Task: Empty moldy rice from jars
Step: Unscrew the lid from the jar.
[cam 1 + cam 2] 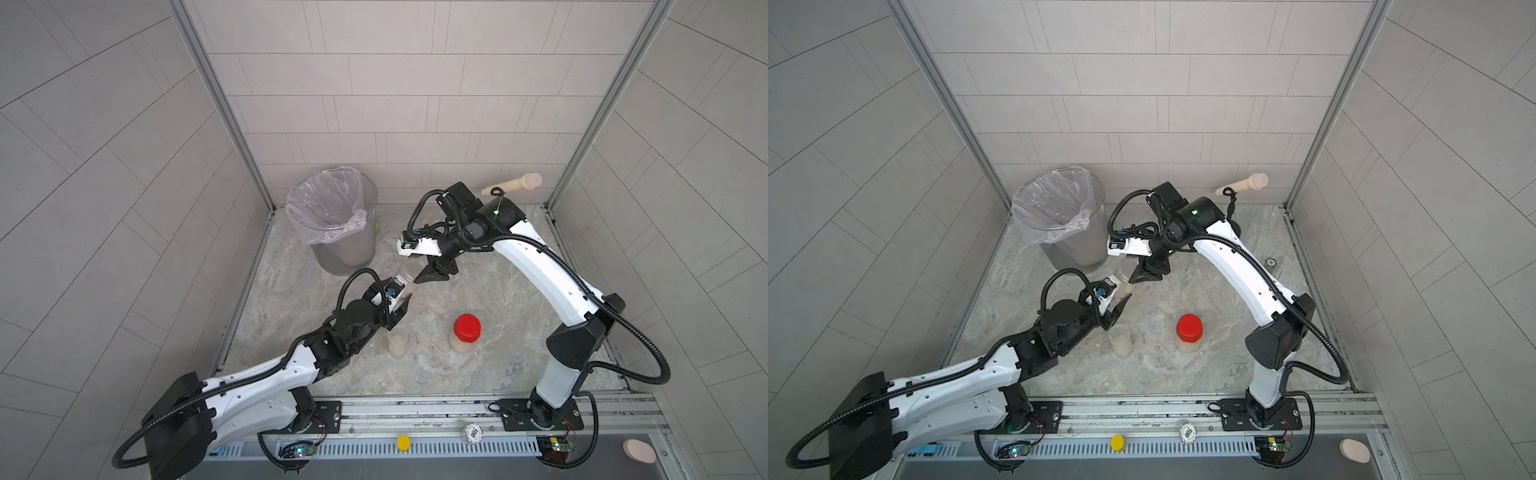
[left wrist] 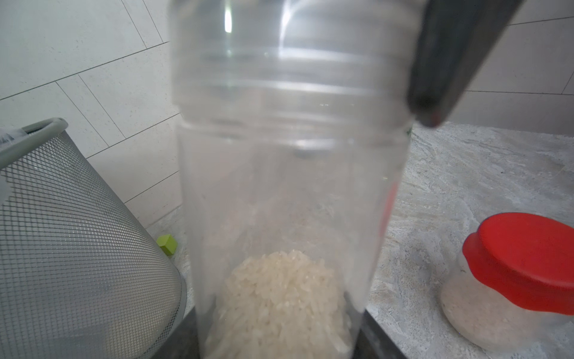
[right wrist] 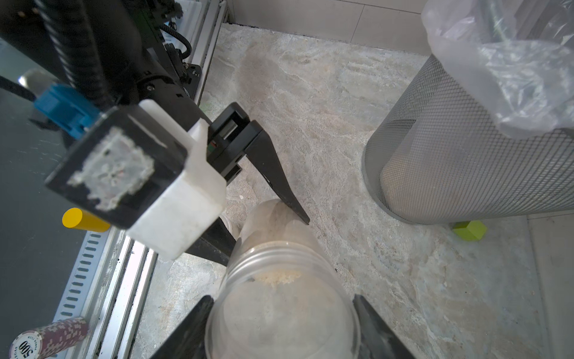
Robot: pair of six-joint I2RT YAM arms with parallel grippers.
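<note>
- Your left gripper [image 1: 401,298] clamps the jar [image 1: 409,275] at its rice [image 2: 279,295] end
- Jar's long axis runs tilted from there to your right gripper [image 3: 281,329], closed round the lid [image 3: 279,310]
- Bin [image 1: 332,220] stands near, off to the jar's side

— Is there anything to read here?
— One thing. In the right wrist view, the stack of poker chips [image 3: 51,340] shows "500" in dark figures on its white end face, turned askew.
— And the ring of small letters around the number?
— Too small to read surely.
— Do the top views help?
— In both top views the stack [image 1: 472,434] [image 1: 1187,432] lies low in the frame, right of the middle, on the metal rail [image 1: 415,405]. Its face shows only a dark, unreadable mark.
</note>
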